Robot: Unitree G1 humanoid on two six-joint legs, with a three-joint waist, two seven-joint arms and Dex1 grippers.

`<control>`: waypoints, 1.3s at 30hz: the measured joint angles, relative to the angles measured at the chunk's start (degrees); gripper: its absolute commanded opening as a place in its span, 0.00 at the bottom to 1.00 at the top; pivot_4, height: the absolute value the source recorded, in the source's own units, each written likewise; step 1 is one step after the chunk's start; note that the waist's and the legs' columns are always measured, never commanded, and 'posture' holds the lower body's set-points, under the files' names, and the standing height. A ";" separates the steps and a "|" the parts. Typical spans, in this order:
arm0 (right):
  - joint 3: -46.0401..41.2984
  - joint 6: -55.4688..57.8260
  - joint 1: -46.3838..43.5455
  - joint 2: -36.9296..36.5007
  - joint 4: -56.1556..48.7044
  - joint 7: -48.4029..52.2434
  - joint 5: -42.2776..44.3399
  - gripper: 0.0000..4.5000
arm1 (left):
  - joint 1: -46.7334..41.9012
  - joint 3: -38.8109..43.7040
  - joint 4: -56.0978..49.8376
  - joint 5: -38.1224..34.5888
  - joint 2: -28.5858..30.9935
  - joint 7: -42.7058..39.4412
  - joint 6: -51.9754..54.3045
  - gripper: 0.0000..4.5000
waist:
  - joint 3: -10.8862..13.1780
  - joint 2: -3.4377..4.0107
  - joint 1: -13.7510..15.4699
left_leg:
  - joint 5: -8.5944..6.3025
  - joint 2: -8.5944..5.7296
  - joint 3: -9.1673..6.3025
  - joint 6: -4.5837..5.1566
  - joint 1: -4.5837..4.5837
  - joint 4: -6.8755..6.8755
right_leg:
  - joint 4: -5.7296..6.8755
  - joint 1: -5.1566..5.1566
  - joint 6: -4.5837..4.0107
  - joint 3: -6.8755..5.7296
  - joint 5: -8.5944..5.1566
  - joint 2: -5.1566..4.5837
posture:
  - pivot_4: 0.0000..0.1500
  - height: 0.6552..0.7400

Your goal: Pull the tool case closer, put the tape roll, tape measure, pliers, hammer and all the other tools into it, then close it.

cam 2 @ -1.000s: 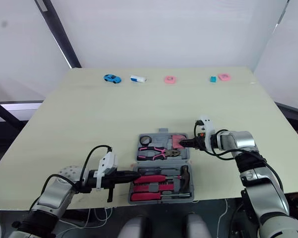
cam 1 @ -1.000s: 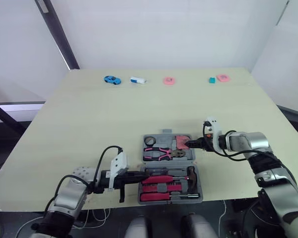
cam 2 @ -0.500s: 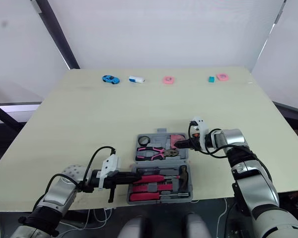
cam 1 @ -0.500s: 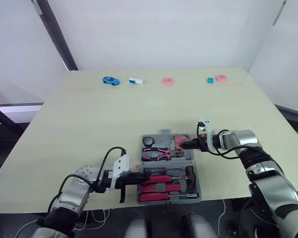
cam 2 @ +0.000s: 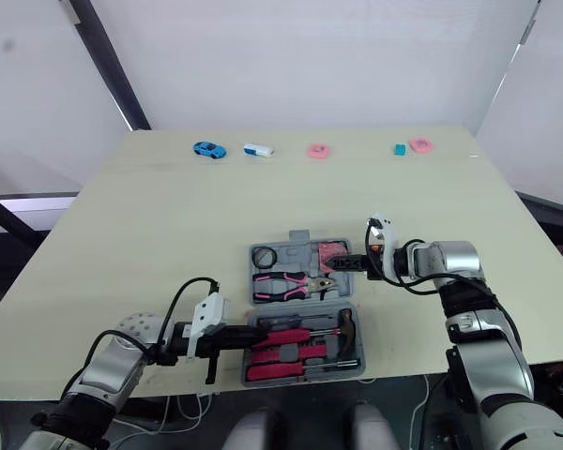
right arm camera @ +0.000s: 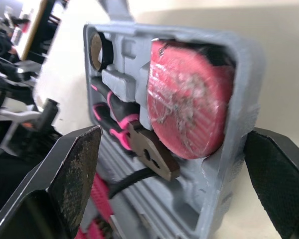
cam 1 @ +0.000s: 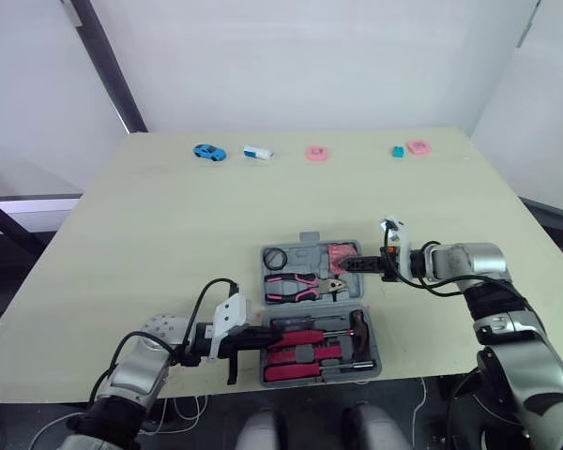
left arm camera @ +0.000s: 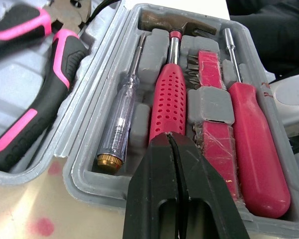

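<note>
Grey plastic tool case (cam 1: 376,352) lies open on the pale yellow surface (cam 1: 169,216), close to the robot's edge, with its two halves one behind the other.

Far half:
- black tape roll ring (cam 1: 276,257) at the left end
- round red tape measure (right arm camera: 189,99) at the right end
- pink-and-black handled pliers (cam 1: 298,284) lying across, just in front of both

Near half:
- hammer with red grip and steel head (left arm camera: 169,94)
- clear-handled tester screwdriver (left arm camera: 120,129) beside the hammer
- red bit holder block (left arm camera: 212,107)
- red-handled driver (left arm camera: 254,144)

All of these sit in their moulded slots.

Left gripper (left arm camera: 168,137) is at the left end of the near half, fingers pressed together with only a thin slit between them, tips over the butt of the hammer grip at the case rim. Can't tell if it touches the rim.

Right gripper (right arm camera: 173,134) is at the right end of the far half, fingers spread wide. The tape measure end of the case sits between them, and one finger is pressing on the outside of the end wall, pushing the far half up and to the left.

Along the far edge of the surface, well apart from the case:
- small blue toy car (cam 1: 210,151)
- white block with a blue end (cam 1: 258,151)
- pink ring (cam 1: 316,152)
- teal cube (cam 1: 397,150)
- second pink ring (cam 1: 418,147), just beside the cube
</note>
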 measured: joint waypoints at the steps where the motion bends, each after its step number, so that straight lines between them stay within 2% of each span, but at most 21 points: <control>1: -0.30 1.08 0.56 -0.35 -1.89 -0.12 0.55 1.00 | 0.11 0.00 -0.46 0.00 0.09 0.05 0.45 0.01 | 0.00 0.00 0.02 | 0.00 0.00 -0.01 0.00 -0.02 -0.01 | -0.01 -0.01 0.00 -0.01 0.00 0.00 | 1.00 1.00; 9: -4.06 9.27 5.06 -2.62 -17.59 -1.09 7.73 1.00 | 1.50 0.72 -3.77 -2.03 1.68 -0.55 3.90 0.01 | 0.02 -0.02 -0.03 | 0.00 0.00 0.00 0.00 -0.10 -0.14 | -0.04 -0.14 -0.01 0.02 -0.01 0.02 | 1.00 1.00; 13: -6.57 15.67 10.05 -4.35 -29.62 -3.17 13.31 1.00 | 9.90 11.25 -12.24 -13.27 8.57 -4.58 9.74 0.01 | 0.07 -0.12 -0.10 | 0.00 0.05 -0.03 0.00 -0.08 -0.40 | -0.09 -0.22 -0.10 -0.02 -0.08 0.00 | 1.00 1.00; 14: -7.06 17.37 11.57 -5.29 -32.80 -3.70 15.00 1.00 | 12.14 14.92 -12.21 -14.92 11.43 -5.33 11.35 0.01 | 0.08 -0.09 -0.05 | 0.00 0.04 -0.03 0.00 -0.04 -0.46 | -0.11 -0.21 -0.11 -0.03 -0.12 0.00 | 1.00 1.00; 17: -8.18 20.05 14.30 -6.54 -38.19 -4.58 17.85 1.00 | 14.43 18.86 -11.37 -16.40 13.81 -6.32 13.04 0.01 | 0.11 -0.05 0.15 | 0.00 0.03 -0.04 0.00 -0.04 -0.48 | -0.19 -0.20 -0.01 -0.07 -0.28 -0.03 | 1.00 1.00; 20: -8.99 23.24 20.03 -9.27 -46.15 -5.02 22.09 1.00 | 15.43 21.66 -8.87 -17.43 14.02 -5.77 14.98 0.01 | 0.11 -0.05 0.48 | 0.00 0.02 -0.04 0.00 -0.11 -0.50 | -0.39 -0.17 -0.01 -0.12 -0.29 -0.10 | 1.00 1.00; 23: -9.19 23.21 24.23 -10.57 -51.64 -5.67 24.74 1.00 | 12.90 22.76 -7.95 -18.29 11.42 -3.24 16.12 0.01 | 0.10 -0.07 0.49 | 0.00 0.00 -0.01 0.00 -0.12 -0.48 | -0.52 -0.10 0.04 -0.11 -0.26 -0.12 | 1.00 1.00; 25: -9.15 19.19 27.17 -11.99 -55.24 -5.73 24.54 1.00 | 11.21 22.86 -8.29 -19.53 8.82 -0.90 17.36 0.01 | 0.08 -0.12 0.48 | 0.00 -0.02 0.02 0.00 -0.11 -0.48 | -0.57 -0.06 0.09 -0.08 -0.25 -0.13 | 1.00 1.00; 28: -10.31 7.87 29.87 -9.49 -57.54 -6.39 22.01 1.00 | 9.52 22.70 -10.05 -20.94 4.92 2.74 19.39 0.01 | 0.08 -0.18 0.10 | 0.00 -0.01 0.02 0.00 -0.07 -0.48 | -0.58 -0.05 0.29 -0.05 -0.14 -0.06 | 1.00 1.00; 29: -9.69 -4.54 31.63 -7.76 -58.00 -6.76 16.34 1.00 | 8.39 22.73 -12.69 -22.75 0.24 6.74 20.38 0.01 | 0.08 -0.18 0.15 | 0.00 0.00 -0.01 0.00 -0.05 -0.46 | -0.55 -0.03 0.30 -0.06 -0.13 -0.04 | 1.00 1.00; 30: -9.50 -6.44 31.85 -7.67 -57.99 -6.82 15.31 1.00 | 8.22 22.59 -13.16 -23.04 -0.57 7.39 20.52 0.01 | 0.08 -0.17 0.26 | 0.00 -0.01 -0.03 -0.01 -0.04 -0.46 | -0.54 0.01 0.30 -0.07 -0.13 -0.04 | 1.00 1.00; 33: -5.80 -22.26 31.85 -6.89 -54.02 -5.60 7.29 1.00 | 6.68 21.93 -15.70 -24.59 -6.03 12.52 21.67 0.01 | 0.06 -0.22 0.19 | 0.01 -0.01 -0.03 -0.01 0.00 -0.45 | -0.54 0.04 0.29 -0.06 -0.12 -0.02 | 1.00 1.00; 36: -1.47 -32.16 31.72 -8.41 -47.14 -2.95 1.07 1.00 | 5.46 19.60 -16.43 -24.63 -7.63 13.41 21.86 0.18 | 0.06 -0.22 0.30 | 0.01 -0.05 -0.04 -0.01 0.04 -0.42 | -0.54 0.11 0.12 -0.06 -0.01 -0.02 | 1.00 1.00; 39: -0.77 -38.26 32.09 -10.91 -42.76 0.09 -1.73 1.00 | 4.65 18.54 -15.30 -24.48 -7.18 12.33 21.98 0.45 | 0.06 -0.22 0.39 | 0.01 -0.06 -0.04 -0.01 0.03 -0.42 | -0.55 0.11 0.06 -0.05 0.02 -0.02 | 1.00 1.00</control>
